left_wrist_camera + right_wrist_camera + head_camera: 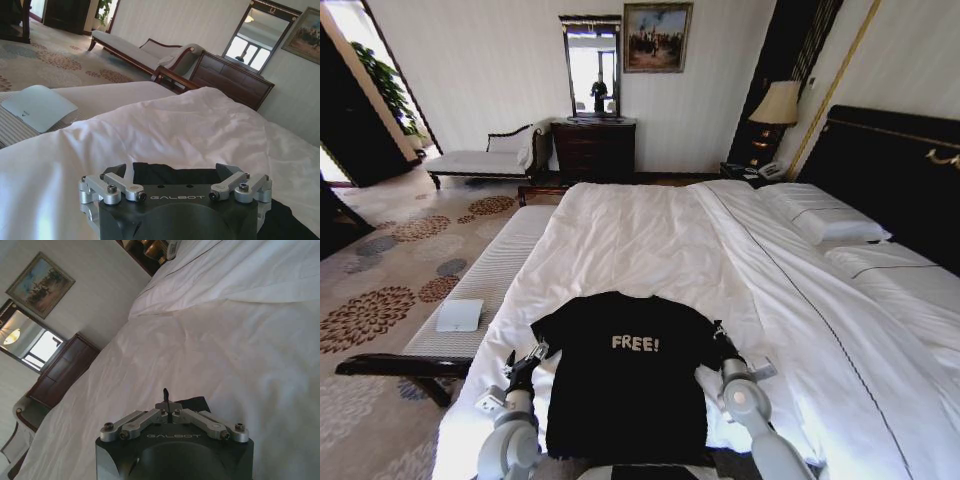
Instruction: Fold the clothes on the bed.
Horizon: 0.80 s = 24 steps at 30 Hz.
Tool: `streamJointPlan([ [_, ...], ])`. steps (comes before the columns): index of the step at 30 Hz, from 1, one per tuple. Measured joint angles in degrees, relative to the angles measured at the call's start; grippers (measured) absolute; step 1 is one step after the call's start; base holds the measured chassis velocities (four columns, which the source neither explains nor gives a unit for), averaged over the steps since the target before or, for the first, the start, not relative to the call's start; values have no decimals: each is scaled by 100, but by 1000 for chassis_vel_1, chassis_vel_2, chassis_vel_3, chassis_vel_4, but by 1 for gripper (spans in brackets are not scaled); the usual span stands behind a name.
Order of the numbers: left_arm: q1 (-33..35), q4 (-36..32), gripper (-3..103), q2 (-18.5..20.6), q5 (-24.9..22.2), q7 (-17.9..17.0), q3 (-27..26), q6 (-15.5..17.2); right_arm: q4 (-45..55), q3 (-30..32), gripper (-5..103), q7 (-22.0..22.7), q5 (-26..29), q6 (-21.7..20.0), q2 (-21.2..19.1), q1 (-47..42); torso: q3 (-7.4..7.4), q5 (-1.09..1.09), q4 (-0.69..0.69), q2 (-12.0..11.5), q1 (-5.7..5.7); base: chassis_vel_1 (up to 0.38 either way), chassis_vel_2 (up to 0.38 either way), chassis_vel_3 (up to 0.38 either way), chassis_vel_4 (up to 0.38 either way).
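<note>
Two grippers flank the work. Your left gripper (527, 362) sits at the T-shirt's (625, 385) left sleeve with its fingers (116, 172) spread apart; in the left wrist view black fabric lies just ahead, between them. Your right gripper (724, 348) sits at the right sleeve, its fingers (167, 404) drawn together, apparently pinching the black sleeve edge. This symmetric stance likely prepares a sleeve fold. Outward, the shirt lies flat, chest up, between both grippers, near the foot of the bed (650, 225); pillows (825, 215) lie well beyond.
</note>
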Motion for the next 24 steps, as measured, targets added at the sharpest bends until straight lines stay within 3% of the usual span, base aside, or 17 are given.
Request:
streamJointPlan([
  [10, -60, 129, 100, 22, -15, -36, -44, 13, -352, -788, 0, -706, -262, 183, -16, 323, 0, 1, 1, 0, 0, 0, 0, 0, 0],
  [24, -185, 336, 100, 35, -51, -47, -90, 19, -865, -1453, 0, -1003, -664, 254, 162, 555, 0, 1, 2, 0, 0, 0, 0, 0, 0],
])
